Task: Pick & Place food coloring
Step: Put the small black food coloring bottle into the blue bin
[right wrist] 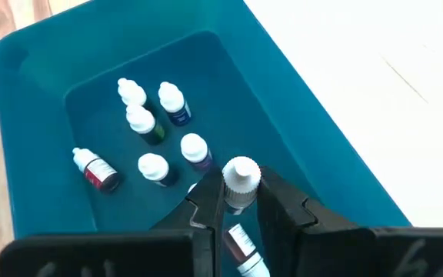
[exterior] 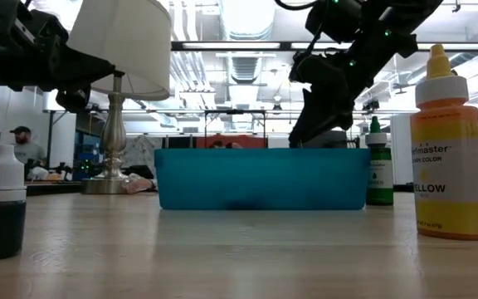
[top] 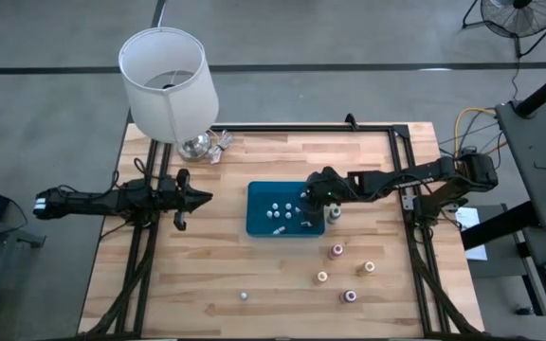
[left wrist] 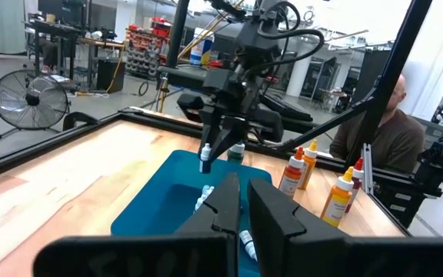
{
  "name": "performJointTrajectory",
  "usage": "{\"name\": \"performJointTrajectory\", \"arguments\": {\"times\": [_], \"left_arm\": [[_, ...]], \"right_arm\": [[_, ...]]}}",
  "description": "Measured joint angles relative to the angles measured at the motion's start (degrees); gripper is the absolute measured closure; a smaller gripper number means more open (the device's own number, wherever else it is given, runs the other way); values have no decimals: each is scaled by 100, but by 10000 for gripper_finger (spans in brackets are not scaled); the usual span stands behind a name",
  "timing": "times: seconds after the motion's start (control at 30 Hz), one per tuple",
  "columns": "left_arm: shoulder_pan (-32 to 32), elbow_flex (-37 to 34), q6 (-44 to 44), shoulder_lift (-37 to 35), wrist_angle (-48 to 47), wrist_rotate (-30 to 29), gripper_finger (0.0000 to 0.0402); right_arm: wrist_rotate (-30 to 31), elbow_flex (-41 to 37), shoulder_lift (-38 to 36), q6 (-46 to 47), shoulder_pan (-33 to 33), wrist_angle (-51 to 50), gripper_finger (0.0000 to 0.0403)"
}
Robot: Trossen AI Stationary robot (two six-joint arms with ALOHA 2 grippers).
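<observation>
The left hand (top: 202, 197) hung over the surface (top: 207, 275), fingers pressed together. Right of it, the right hand (right wrist: 239, 201) pinched a white-capped bottle (right wrist: 241, 183) over the blue tray (top: 259, 223), where more bottles (right wrist: 141, 115) lay.

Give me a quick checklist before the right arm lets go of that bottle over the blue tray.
1. Bottle gripped: right gripper is shut on a white-capped bottle. Ok.
2. Above the blue tray: bottle hangs inside its walls. Ok.
3. Landing spot: other bottles lie beneath; a bare patch directly below, cannot tell.
4. Left gripper: shut, waiting left of the tray. Ok.
5. Green bottle outside the tray, close to the right arm. Cannot tell if clear.
</observation>
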Motion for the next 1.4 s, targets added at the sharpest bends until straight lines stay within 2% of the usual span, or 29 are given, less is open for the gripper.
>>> {"name": "performJointTrajectory", "arguments": {"times": [0.13,0.63,1.4], "left_arm": [[-2,0,1,0,0,0,400],[-2,0,2,15,9,0,400],[-2,0,0,37,-2,0,400]], "right_arm": [[-4,-2,43,-50,-19,23,358],[1,105,998,-76,-15,651,358],[40,28,1273,-36,-150,763,358]]}}
